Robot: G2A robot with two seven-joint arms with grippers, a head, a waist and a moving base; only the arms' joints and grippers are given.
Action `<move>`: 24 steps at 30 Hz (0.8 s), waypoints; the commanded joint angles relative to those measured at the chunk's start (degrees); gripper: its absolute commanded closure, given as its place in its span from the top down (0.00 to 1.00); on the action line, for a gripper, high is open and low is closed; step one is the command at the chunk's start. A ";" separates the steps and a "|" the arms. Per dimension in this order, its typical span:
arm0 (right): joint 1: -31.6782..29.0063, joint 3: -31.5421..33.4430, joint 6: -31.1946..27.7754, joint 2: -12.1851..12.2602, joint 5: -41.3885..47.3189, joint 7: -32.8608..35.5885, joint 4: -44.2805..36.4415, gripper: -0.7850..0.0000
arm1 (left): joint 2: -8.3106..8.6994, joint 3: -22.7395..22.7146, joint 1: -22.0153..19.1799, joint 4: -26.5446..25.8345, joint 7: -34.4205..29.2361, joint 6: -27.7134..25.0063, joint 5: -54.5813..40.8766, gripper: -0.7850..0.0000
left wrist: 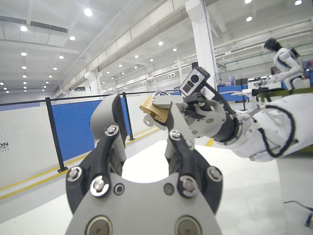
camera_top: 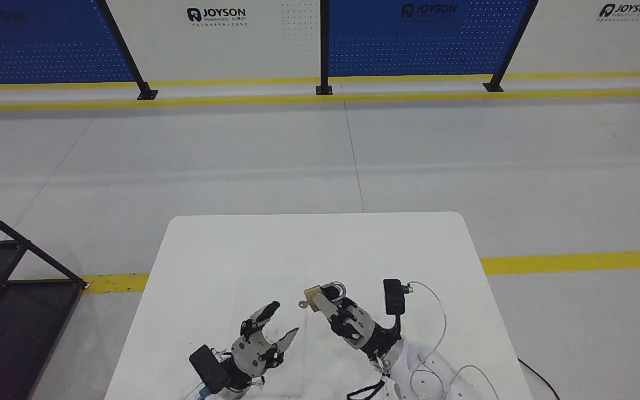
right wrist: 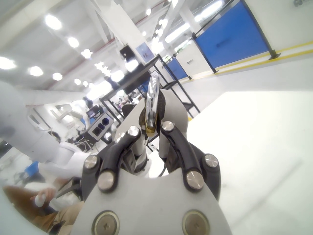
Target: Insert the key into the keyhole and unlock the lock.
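The right gripper (right wrist: 152, 107) has its jaws closed on a brass padlock (right wrist: 150, 128), gripping the body from both sides. The lock's chrome shackle (right wrist: 153, 91) sticks out edge-on past the fingertips. The gripper is above the near edge of the white tabletop (right wrist: 249, 133). Off the other side is the left arm (right wrist: 41, 145) in its white sleeve. Behind stand a black metal rack (right wrist: 171, 84), blue barrier panels (right wrist: 229, 42) and a yellow floor line (right wrist: 288, 48).

The lock (right wrist: 152, 99) sits mostly hidden between the right jaws.

Brass-gold lock (left wrist: 156, 112), silver key (left wrist: 147, 120), plain white table (camera_top: 250, 260)
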 commanded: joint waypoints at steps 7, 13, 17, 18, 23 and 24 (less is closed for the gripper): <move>5.25 -0.69 9.49 0.28 -4.48 17.25 7.07 0.00 | 2.09 -9.32 5.93 -1.09 -11.63 -16.04 -16.82 1.00; 10.64 -4.47 9.55 -0.16 -6.15 28.08 11.38 0.00 | 3.46 -17.21 11.03 -2.33 -18.80 -18.31 -20.50 1.00; 12.62 -7.20 9.66 -0.61 -8.37 30.71 13.19 0.00 | 3.67 -19.40 13.09 -2.88 -20.43 -16.79 -19.74 1.00; 12.99 -8.10 9.23 -0.83 -7.75 31.15 13.42 0.00 | 3.65 -19.64 13.19 -2.94 -20.65 -16.00 -19.39 1.00; 16.57 -13.16 12.71 -2.78 -4.59 32.89 15.87 0.00 | 3.40 -19.54 13.14 -2.99 -20.91 -14.68 -19.15 1.00; 17.56 -14.11 14.47 -3.30 -4.44 32.86 16.78 0.00 | 3.35 -19.49 13.13 -3.02 -20.84 -14.65 -19.23 1.00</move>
